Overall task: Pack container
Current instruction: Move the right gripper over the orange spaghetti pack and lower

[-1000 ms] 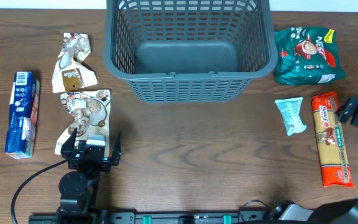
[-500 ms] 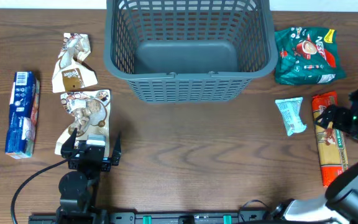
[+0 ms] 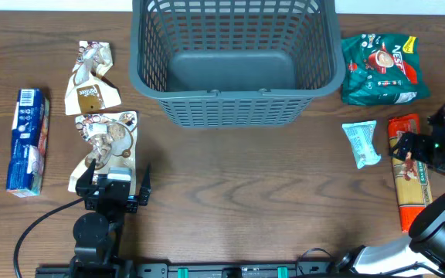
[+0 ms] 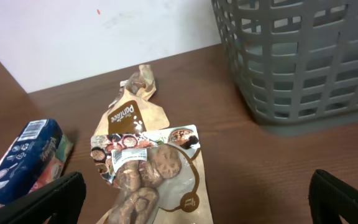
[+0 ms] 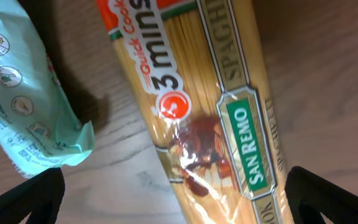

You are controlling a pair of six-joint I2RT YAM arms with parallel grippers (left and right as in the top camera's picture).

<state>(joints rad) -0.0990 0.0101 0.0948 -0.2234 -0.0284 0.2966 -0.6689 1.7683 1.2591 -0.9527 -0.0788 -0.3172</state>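
Container (image 3: 234, 108) for packing is one large grey plastic rectangular basket with slotted lattice sides, standing at the far middle of the dark wooden table (image 3: 246, 185), with six packets lying on the tabletop outside it, three to each side. Nearest on the left, the left gripper (image 4: 194, 196) hangs with its jaws spread wide and clamped on nothing, over the near end of a brown-and-white pouch (image 3: 108, 147) with a clear window. On the right, the right gripper (image 5: 179, 196) is likewise wide apart above one long yellow-and-red cellophane pack of spaghetti (image 3: 412, 181); whether it touches the pack I cannot tell. That pack reads "Quick Cook", "3 mins", "SAN REMO" on a green badge, and "SPAGH" along its edge. Far left lies one blue rectangular packet (image 3: 26, 140), its print too small to read. Just left of the spaghetti is one small pale teal packet (image 3: 360, 144) with round icons. Beyond the first pouch is a second, crumpled brown-and-white pouch (image 3: 91, 77), its script label reading roughly "Panilee". Farthest right, beside the basket, sits one green bag (image 3: 381, 69) showing a red cup and the letters "NES".
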